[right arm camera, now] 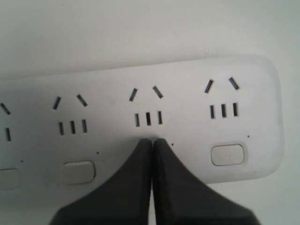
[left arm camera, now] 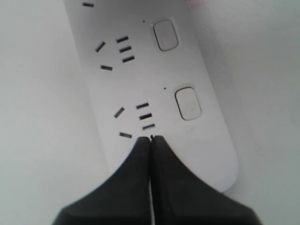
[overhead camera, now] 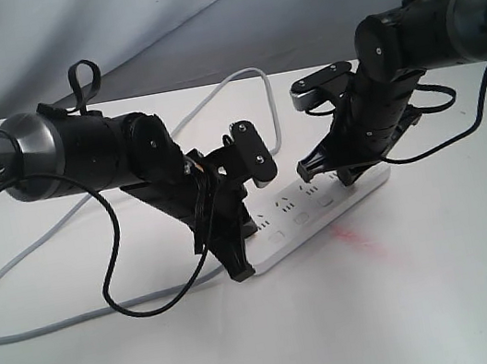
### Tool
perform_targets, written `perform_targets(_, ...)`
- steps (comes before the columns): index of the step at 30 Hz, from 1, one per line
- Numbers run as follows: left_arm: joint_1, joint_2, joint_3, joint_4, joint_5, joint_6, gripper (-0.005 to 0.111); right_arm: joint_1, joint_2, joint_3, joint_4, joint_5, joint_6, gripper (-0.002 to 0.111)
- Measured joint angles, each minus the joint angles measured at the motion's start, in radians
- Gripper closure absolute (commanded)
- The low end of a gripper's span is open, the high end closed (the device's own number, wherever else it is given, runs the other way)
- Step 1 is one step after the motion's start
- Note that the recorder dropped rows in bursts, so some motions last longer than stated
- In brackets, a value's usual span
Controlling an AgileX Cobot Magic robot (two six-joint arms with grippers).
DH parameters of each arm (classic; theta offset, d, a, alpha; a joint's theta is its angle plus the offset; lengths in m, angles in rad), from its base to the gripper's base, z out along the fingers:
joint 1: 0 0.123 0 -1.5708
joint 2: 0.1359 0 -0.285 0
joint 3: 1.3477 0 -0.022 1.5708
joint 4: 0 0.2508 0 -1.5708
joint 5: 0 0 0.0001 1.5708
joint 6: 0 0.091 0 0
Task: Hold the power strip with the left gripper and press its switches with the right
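The white power strip point(overhead camera: 301, 219) lies slantwise on the white table, and its light-grey cord point(overhead camera: 62, 324) loops off to the left. My left gripper point(overhead camera: 240, 272) is shut with nothing between its jaws. Its tips point down onto the strip's near-left end. In the left wrist view that gripper point(left arm camera: 151, 138) sits beside a socket group, with two buttons point(left arm camera: 188, 103) clear of it. My right gripper point(overhead camera: 346, 180) is also shut and empty over the far-right part. In the right wrist view its tips point(right arm camera: 152, 140) stand in the button row, hiding that spot between two visible buttons point(right arm camera: 227, 154).
A thin black cable point(overhead camera: 121, 286) hangs from the left arm and loops back up to its gripper. A faint red smear point(overhead camera: 351, 237) marks the tabletop beside the strip. Grey cloth backs the table's far edge.
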Motion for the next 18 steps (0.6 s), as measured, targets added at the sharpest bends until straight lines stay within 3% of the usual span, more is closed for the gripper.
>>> perform_targets(18, 0.000, 0.000, 0.000, 0.000, 0.000, 0.000, 0.107, 0.000, 0.037, -0.008, -0.002, 0.017, 0.000, 0.108)
